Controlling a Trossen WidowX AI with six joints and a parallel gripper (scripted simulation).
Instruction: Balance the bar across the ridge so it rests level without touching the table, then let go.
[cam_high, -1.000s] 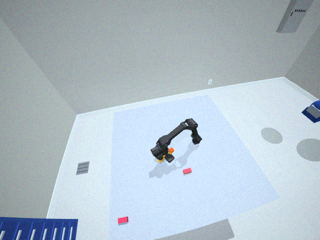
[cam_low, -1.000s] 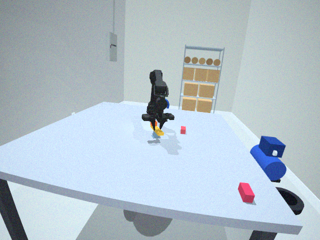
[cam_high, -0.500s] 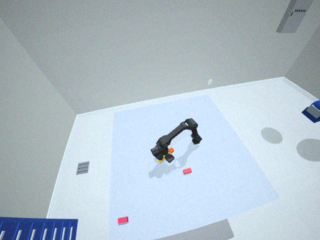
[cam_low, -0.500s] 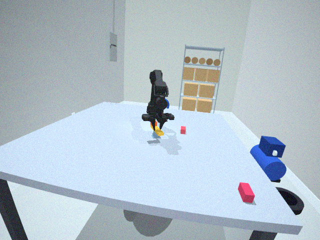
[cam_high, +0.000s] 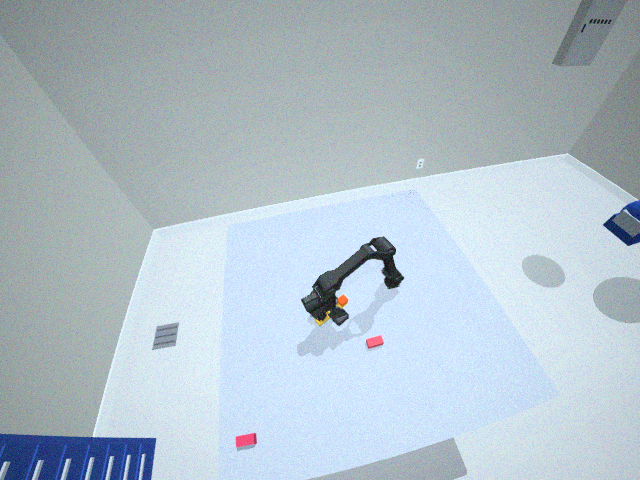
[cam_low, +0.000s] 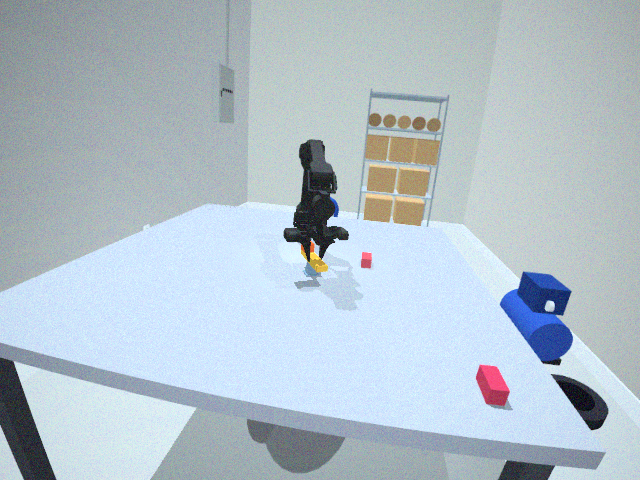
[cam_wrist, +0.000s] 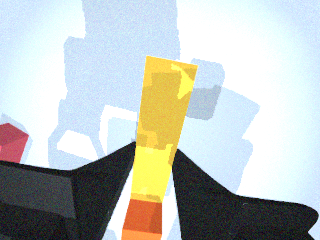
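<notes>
Gripper (cam_high: 325, 316) (cam_low: 316, 258) (cam_wrist: 155, 149) clenched on the yellow bar (cam_high: 320, 321) (cam_low: 317, 264) (cam_wrist: 165, 107) above the table (cam_high: 289, 403) (cam_low: 258, 335) (cam_wrist: 280, 75) — likely stiff, light; the orange block (cam_high: 342, 300) (cam_low: 305, 250) (cam_wrist: 142, 216) at one end probably shifts balance — grip nearer it.

A yellow bar (cam_high: 321, 321) (cam_low: 318, 265) (cam_wrist: 165, 105) carries an orange block (cam_high: 342, 300) (cam_low: 304, 249) (cam_wrist: 142, 216) at one end, between the black fingers of a black gripper (cam_low: 316, 259) (cam_wrist: 155, 149). Two plain red blocks, one (cam_high: 374, 342) (cam_low: 366, 259) (cam_wrist: 12, 142) and another (cam_high: 246, 440) (cam_low: 492, 384), contrast with a pale blue table (cam_high: 413, 372) (cam_low: 206, 335).
</notes>
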